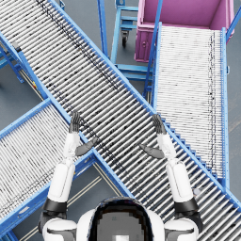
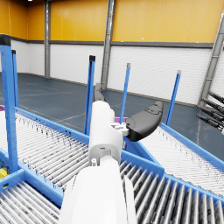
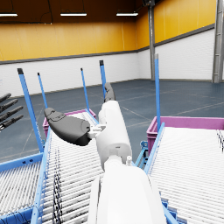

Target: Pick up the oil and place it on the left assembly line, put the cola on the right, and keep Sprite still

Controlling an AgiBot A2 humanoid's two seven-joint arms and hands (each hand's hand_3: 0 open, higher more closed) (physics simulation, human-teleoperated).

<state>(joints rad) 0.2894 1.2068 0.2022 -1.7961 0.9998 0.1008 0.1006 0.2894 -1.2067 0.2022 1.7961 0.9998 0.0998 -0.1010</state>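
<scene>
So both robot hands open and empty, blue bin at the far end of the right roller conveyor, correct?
No: the bin is pink, not blue (head view). Rest stands: left robot hand and right robot hand open and empty, bin at the far end of the right roller conveyor.

The hall is bright and evenly lit. Strip lights [image 3: 74, 14] glow along the dark ceiling in the right wrist view, warming the yellow wall [image 3: 65, 41] beneath. Shadows are soft and faint on the grey floor [image 1: 19, 101]. The left hand [image 2: 142, 122] carries a dull sheen. The rollers of the middle conveyor [image 1: 108, 103] break into speckled moiré, perhaps a rendering artefact. Near and far look equally sharp.
</scene>
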